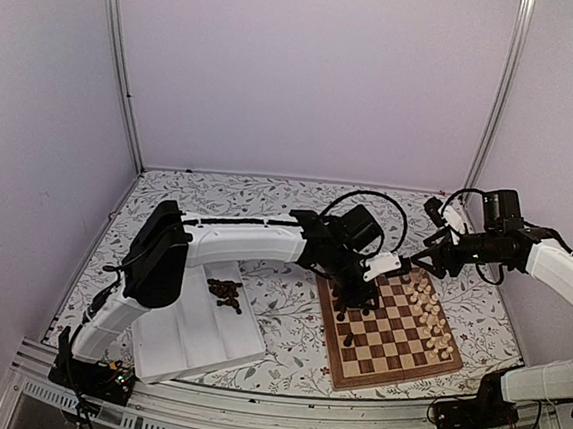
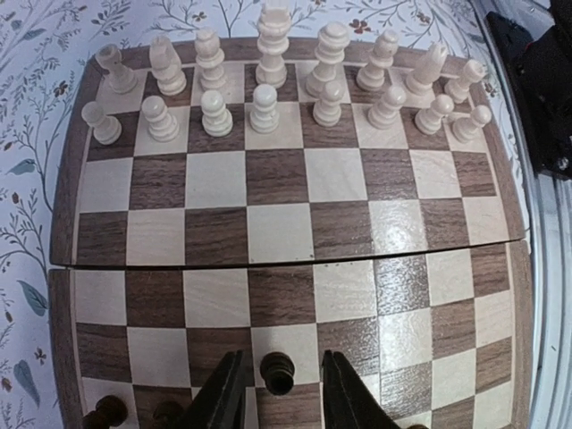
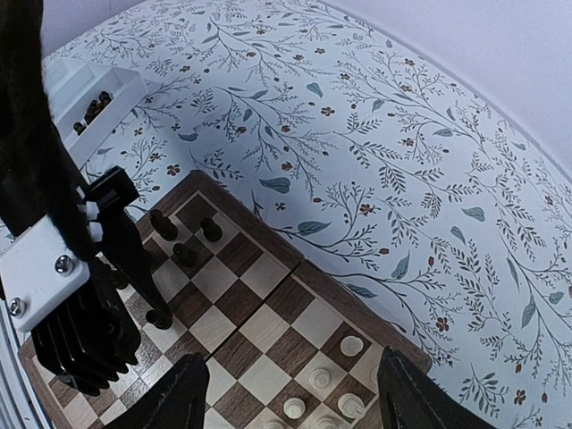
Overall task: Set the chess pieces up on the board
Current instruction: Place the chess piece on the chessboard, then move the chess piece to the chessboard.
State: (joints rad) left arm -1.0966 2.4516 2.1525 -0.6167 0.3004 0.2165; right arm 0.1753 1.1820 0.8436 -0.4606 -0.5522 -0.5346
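1. Straddling one dark pawn (image 2: 278, 371) with the left jaws, parted only narrowly, with a thin gap on each side and so not pinching it.
2. Standing that pawn upright on a square in the near rows of the board (image 2: 277, 197), seemingly one row ahead of the dark side's pawn rank. Cannot tell from this alone whether a grip is about to begin or has just ended.
3. Stretching the left arm (image 1: 244, 243) across the bench (image 1: 268, 198) from the white tray (image 1: 205, 340), probably because the small heap of unplaced dark pieces (image 1: 224, 292) lies there.
4. Sitting low and tilted over the pawn, likely to avoid knocking the two other dark men (image 2: 105, 411) just beside it at the lower left of the left wrist view.
5. Holding the right jaws wide apart and empty, raised above the board's far side near the cream pieces (image 2: 264, 105). Most likely parked there to leave the dark half free for the other arm.
6. Reading the cream side as complete: two full rows, all upright, along the edge opposite the dark pawn.
7. Judging the job a little over half done, with only a handful of dark men on the board and the rest in the tray.
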